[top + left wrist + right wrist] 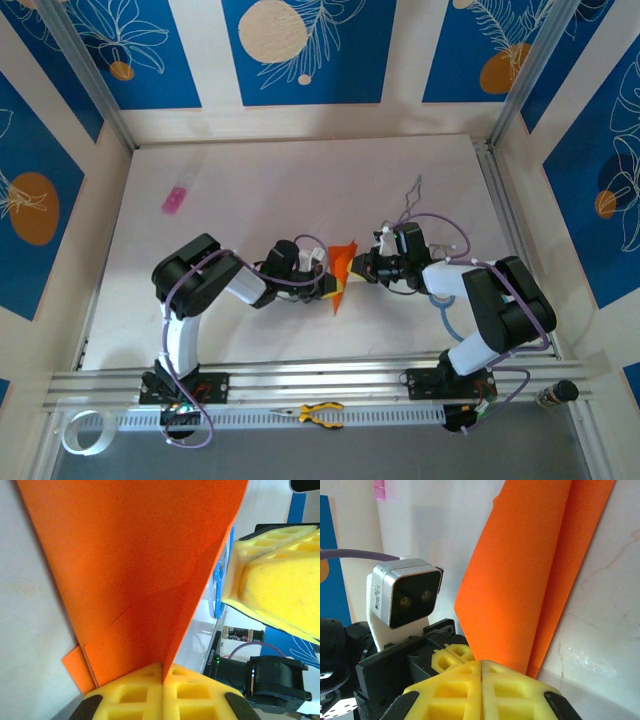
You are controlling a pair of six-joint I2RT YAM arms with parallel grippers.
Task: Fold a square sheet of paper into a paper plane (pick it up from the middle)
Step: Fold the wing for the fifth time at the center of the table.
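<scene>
Small pink object (175, 200) on white table (270, 190), yellow-handled pliers (320, 413) by near rail, blue patterned wall panels (310, 50)

overhead looks down; both wrist views share the paper (140, 570) close-up.

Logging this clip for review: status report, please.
Left gripper shut on folded orange paper. Right gripper shut on it too. Pink object, pliers well clear.
</scene>
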